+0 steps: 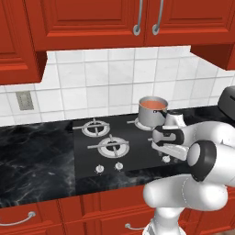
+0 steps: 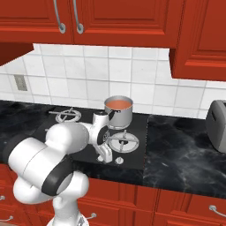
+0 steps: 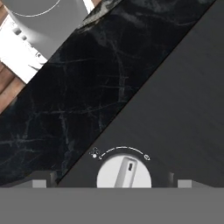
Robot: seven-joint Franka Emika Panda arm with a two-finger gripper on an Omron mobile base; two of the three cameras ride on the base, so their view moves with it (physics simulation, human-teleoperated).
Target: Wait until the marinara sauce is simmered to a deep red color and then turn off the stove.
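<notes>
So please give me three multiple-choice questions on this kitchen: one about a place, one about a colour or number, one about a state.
1. Where does the saucepan stand on the stove?
A. a rear burner
B. a front burner
C. the countertop

2. What colour is the sauce?
A. green
B. orange-red
C. white

3. What lies directly under the tool in the hand view?
A. a spoon
B. a lid
C. a stove knob

Answers: 1 A, the pan sits by the tiled wall, behind the front burners. 2 B, the liquid surface looks orange-red in both base views. 3 C, a round silver knob sits between the fingertips.
</notes>
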